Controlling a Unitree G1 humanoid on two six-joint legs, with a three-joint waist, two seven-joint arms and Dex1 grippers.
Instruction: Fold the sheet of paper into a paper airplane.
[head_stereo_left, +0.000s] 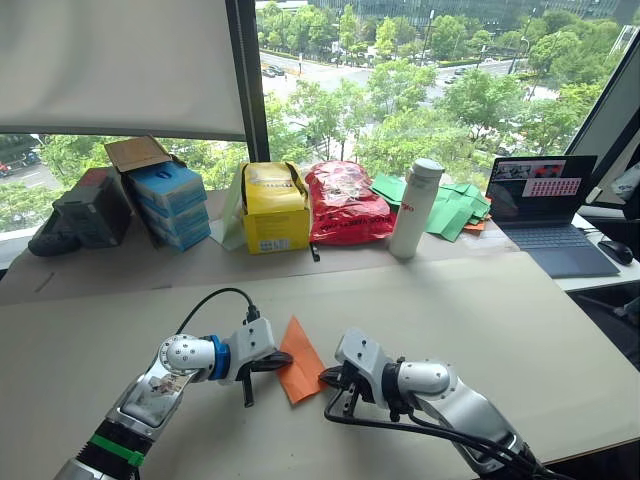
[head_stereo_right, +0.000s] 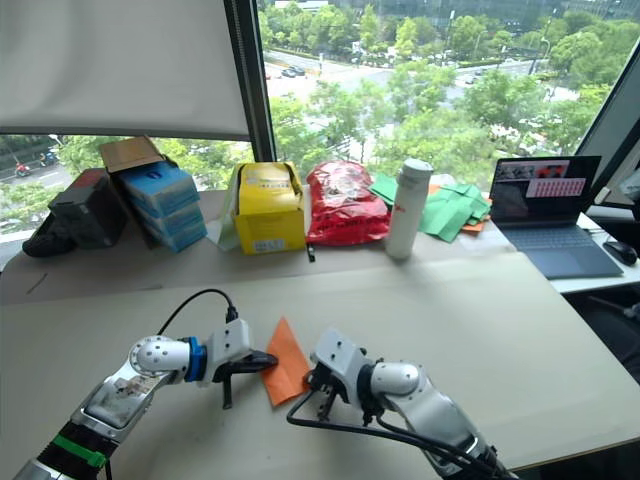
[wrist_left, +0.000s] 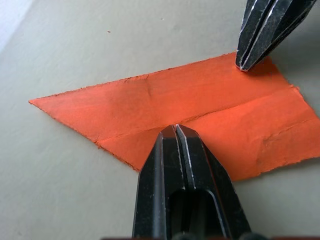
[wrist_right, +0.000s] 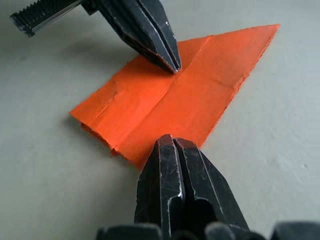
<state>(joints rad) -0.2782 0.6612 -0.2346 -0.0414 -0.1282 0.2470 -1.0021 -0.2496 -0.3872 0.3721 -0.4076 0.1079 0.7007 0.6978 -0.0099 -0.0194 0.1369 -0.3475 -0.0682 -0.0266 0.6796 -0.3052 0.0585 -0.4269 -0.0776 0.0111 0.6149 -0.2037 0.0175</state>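
The sheet of paper (head_stereo_left: 300, 366) is bright orange and folded into a flat pointed wedge with layered flaps. It lies on the beige table (head_stereo_left: 480, 320) between my two arms, its tip pointing away from me. My left gripper (head_stereo_left: 287, 358) is shut, and its tip rests on the wedge's centre crease (wrist_left: 150, 127). My right gripper (head_stereo_left: 326, 377) is shut too. Its tip touches the opposite long edge of the paper (wrist_right: 165, 107). Neither gripper has paper between its fingers.
Along the window stand blue boxes (head_stereo_left: 170, 205), a yellow box (head_stereo_left: 272, 208), a red plastic bag (head_stereo_left: 345, 203), a white bottle (head_stereo_left: 414, 208) and green paper pieces (head_stereo_left: 452, 207). A laptop (head_stereo_left: 545, 200) sits at the far right. The table's right edge (head_stereo_left: 600, 395) is close to my right arm.
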